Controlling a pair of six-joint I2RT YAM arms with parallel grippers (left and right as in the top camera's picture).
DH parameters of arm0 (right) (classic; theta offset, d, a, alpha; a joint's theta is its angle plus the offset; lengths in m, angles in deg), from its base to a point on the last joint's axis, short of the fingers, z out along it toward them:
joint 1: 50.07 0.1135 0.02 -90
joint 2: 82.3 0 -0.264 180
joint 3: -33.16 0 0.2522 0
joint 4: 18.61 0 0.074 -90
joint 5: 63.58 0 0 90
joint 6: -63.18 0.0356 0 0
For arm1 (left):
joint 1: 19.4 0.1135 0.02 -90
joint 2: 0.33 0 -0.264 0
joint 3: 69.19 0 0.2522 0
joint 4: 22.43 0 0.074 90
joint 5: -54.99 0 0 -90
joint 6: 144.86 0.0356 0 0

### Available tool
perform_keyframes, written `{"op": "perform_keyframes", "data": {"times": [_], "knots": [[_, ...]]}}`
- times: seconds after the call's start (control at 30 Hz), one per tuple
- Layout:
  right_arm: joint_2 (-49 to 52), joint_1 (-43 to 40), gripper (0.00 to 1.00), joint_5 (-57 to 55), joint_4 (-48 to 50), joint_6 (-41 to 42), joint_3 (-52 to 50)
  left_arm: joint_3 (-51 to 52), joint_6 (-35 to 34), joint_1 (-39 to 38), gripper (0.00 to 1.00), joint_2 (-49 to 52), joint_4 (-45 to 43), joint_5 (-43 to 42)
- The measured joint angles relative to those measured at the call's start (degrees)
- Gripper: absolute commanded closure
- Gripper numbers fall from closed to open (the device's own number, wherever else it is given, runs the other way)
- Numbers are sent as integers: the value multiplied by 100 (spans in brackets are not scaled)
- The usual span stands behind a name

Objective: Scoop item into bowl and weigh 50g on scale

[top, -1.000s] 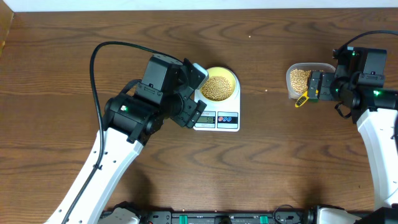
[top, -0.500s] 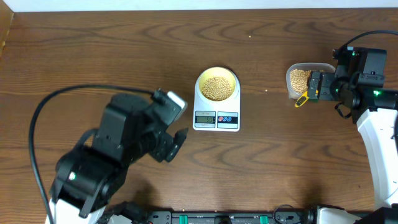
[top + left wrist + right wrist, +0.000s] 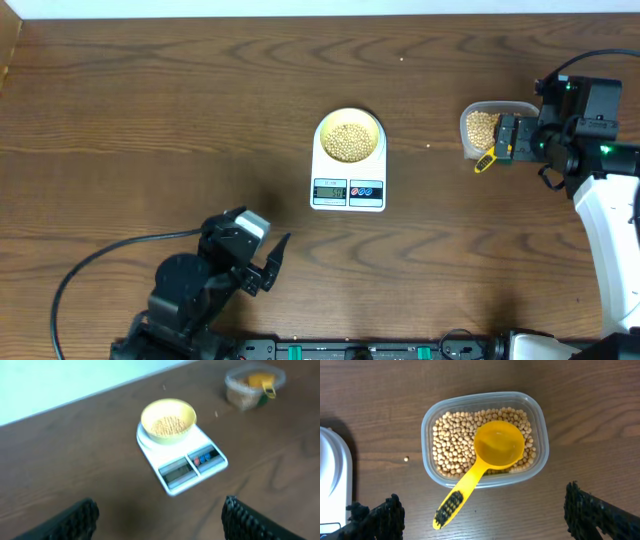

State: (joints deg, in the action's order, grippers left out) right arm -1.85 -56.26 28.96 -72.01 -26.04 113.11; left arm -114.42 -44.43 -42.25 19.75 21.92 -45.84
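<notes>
The pale yellow bowl sits on the white scale, with tan beans heaped inside it. My left gripper hangs open and empty over bare table, well in front and left of the scale. My right gripper is open over the near side of the clear tub of beans. A yellow scoop lies in the tub, its handle sticking out between my right fingers without touching them.
One stray bean lies on the wood between the tub and the scale. The left arm's black cable loops over the near-left table. The table's far edge meets a white wall.
My left arm has pulled back from beside the scale to the near-left of the table, jaws still open. The right arm, scoop and tub have not moved.
</notes>
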Motion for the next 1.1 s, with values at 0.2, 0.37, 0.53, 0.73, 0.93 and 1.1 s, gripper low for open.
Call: {"op": "perform_keyframes", "data": {"times": [0.2, 0.37, 0.53, 0.73, 0.93, 1.1], "knots": [[0, 0, 1, 0, 0, 0, 0, 1456, -446, 623, 19, -938, -1716, -232], [0, 0, 1, -2, 0, 0, 0, 2435, -553, 1062, 19, -1427, -3195, -575], [0, 0, 1, -2, 0, 0, 0, 3110, -595, 1423, 19, -1596, -4144, -695], [0, 0, 1, 0, 0, 0, 0, 3112, -597, 1770, 19, -1613, -4286, -645], [0, 0, 1, 0, 0, 0, 0, 3110, -597, 2059, 19, -1825, -3604, -286], [0, 0, 1, 0, 2, 0, 0, 3084, -597, 2330, 19, -1939, -3058, -103]]}}
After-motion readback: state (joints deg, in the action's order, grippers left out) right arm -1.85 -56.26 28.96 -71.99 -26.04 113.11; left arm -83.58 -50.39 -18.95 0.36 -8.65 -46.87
